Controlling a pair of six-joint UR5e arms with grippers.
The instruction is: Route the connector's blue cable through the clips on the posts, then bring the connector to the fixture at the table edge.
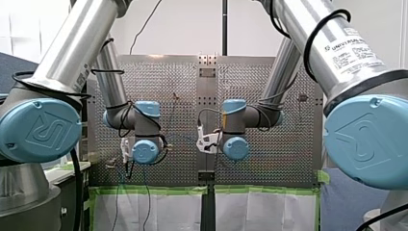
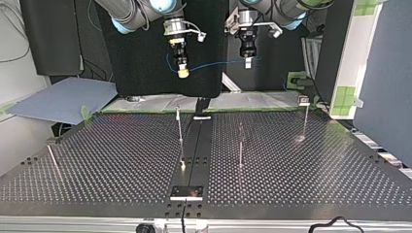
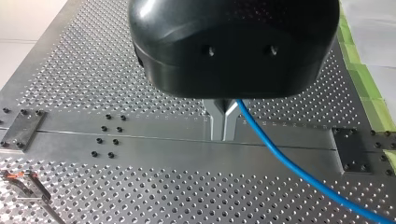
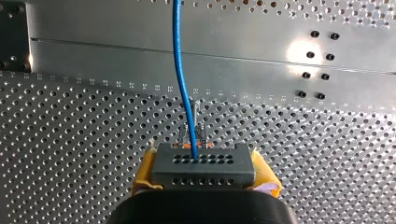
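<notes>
Two arms hang high over the centre rail [image 2: 194, 145] of the tabletop [image 2: 111, 160], well above the tops of the posts [image 2: 180, 126].

Right jaws: clamped on the connector [image 4: 203, 165], a grey block gripped between yellow pads [image 4: 144, 173]. The blue cable [image 4: 180, 70] leaves the middle of the block and runs out across the rail.

Left jaws: metal fingers [image 3: 217, 123] together, tips meeting. The cable passes close against their root and trails away to one side. Whether it is pinched between them cannot be told.

Seen from across the tabletop, the cable spans the air between the two sets of jaws in a shallow sag, above all the posts.

Four thin posts stand well apart: one near the top view's left edge, two flanking the rail, one toward the far right corner.

The fixture [image 2: 186, 192], a dark plate, sits at the near edge in that view, at the rail's end, well apart from the connector.

Green tape [image 1: 149, 189] lines the opposite edge.
</notes>
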